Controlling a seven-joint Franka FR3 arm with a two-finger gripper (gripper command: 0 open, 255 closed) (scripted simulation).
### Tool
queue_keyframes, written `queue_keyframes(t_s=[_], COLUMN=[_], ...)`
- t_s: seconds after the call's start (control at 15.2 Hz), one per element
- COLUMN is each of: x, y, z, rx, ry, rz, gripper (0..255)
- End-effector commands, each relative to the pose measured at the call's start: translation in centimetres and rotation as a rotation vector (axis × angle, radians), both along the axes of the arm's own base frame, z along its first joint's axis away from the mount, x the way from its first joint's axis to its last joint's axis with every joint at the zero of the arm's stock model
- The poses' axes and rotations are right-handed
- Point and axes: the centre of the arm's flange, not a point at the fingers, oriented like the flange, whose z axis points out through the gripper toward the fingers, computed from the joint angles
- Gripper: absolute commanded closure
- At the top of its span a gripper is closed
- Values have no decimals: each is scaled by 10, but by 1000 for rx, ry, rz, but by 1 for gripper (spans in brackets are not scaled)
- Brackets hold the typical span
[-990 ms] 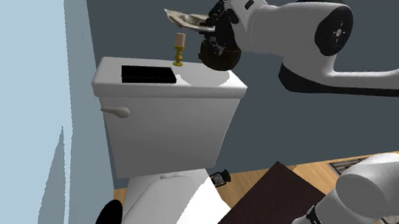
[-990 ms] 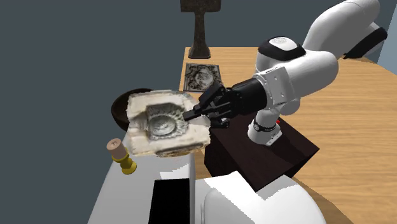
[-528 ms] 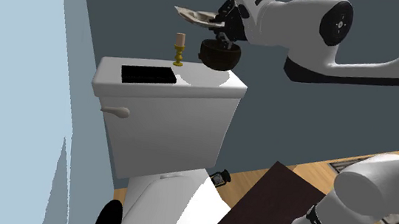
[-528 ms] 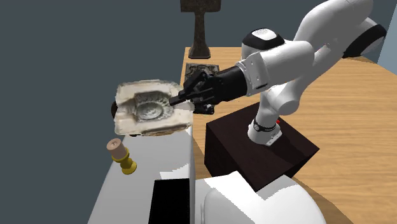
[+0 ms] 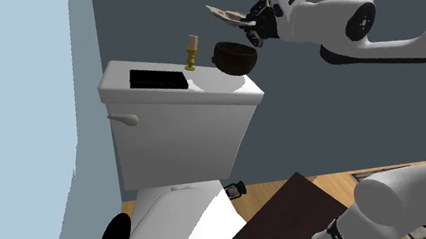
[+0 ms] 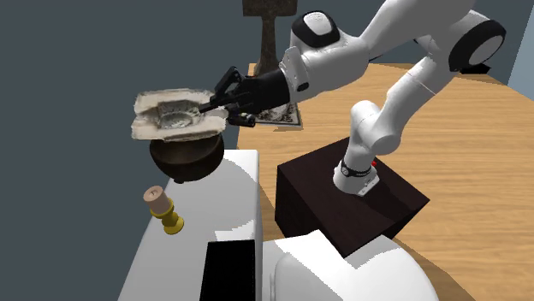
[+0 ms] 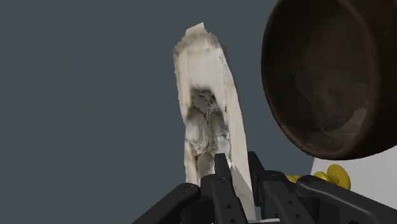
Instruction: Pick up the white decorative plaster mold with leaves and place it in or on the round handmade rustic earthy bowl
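Observation:
The white plaster mold with its leaf relief is held flat in the air, clasped at one edge by my gripper, which is shut on it. It hovers just above the dark brown round bowl, which stands on the white toilet tank lid. In the shoulder view the mold hangs above and slightly left of the bowl, with the gripper at its right edge. From the wrist, the mold sits between the fingers, beside the bowl's hollow.
A small yellow candlestick with a short candle stands on the lid to the left of the bowl. A black rectangle lies on the lid. A wooden floor, a framed picture and the dark stand lie beyond.
The arm has lifted and swung the mold higher and toward the wall, levelling it out. It now hangs over the bowl rather than in front of it.

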Motion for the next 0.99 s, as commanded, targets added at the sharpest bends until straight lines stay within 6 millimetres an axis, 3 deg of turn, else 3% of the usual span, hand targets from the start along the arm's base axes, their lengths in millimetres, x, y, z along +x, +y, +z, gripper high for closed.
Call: queue_keyframes(t_s=[0.0,0.07,0.92], x=[3,7,7], y=[-28,-47,-47], z=[-3,-3,-72], rx=[-22,-22,-22], ry=[9,9,9], rz=[1,1,1], gripper=[255,255,255])
